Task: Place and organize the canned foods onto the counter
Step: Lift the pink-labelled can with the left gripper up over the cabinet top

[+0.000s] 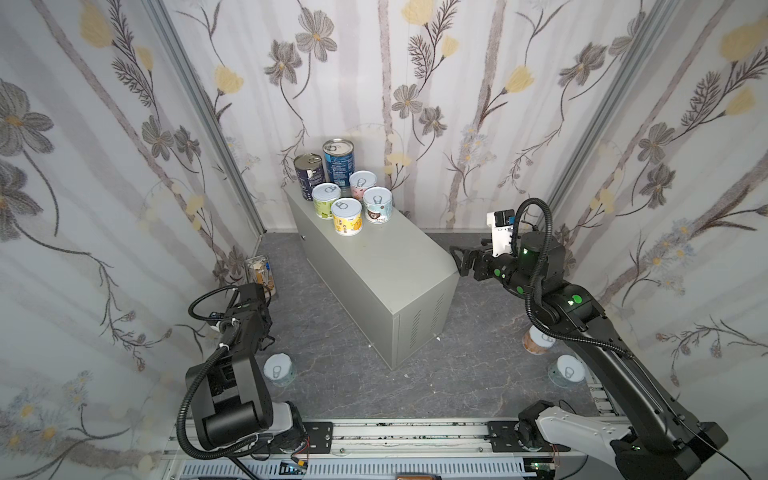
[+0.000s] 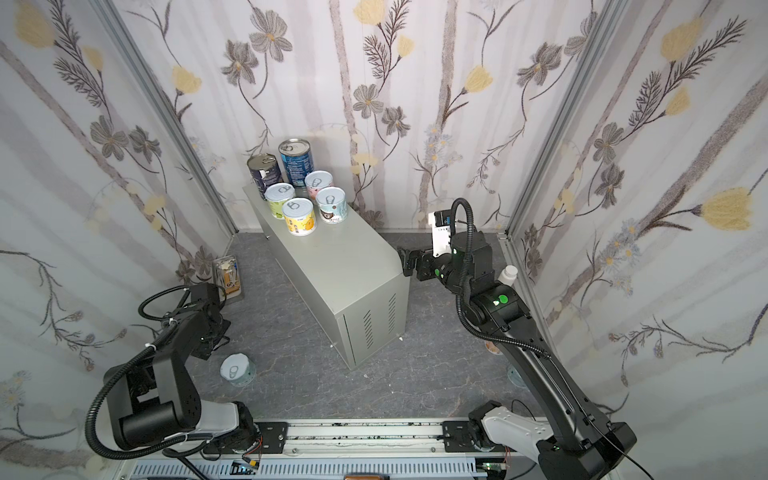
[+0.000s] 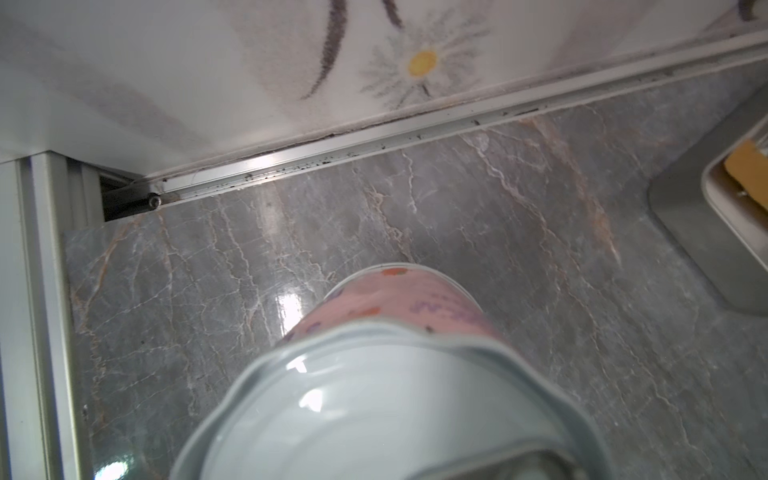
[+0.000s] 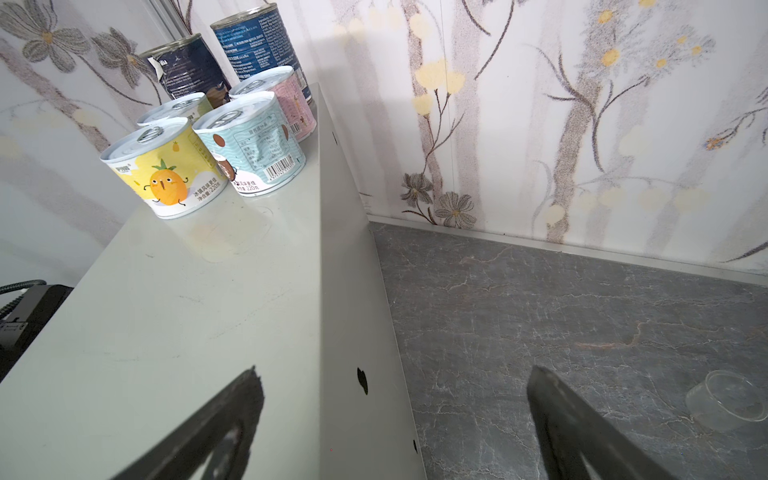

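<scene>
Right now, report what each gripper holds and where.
Right gripper: open, nothing held. Left gripper: partly open, holding a pink can low over the floor on the left.

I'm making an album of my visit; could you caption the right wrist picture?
Open jaws beside the grey counter, where six cans stand clustered at the far end.

The counter (image 1: 374,266) is plain light grey. Among the cans are a navy can (image 1: 308,180), a brighter blue can (image 1: 340,168), a yellow can (image 4: 166,183) with an orange pineapple figure, a pale blue can (image 4: 249,153) with wave lines, a pink can (image 4: 297,104) and a lime green can (image 1: 324,208). The floor (image 1: 340,386) is dark grey marble with pale veins. The wallpaper (image 1: 415,62) is whitish with grey and yellow flowers.
</scene>
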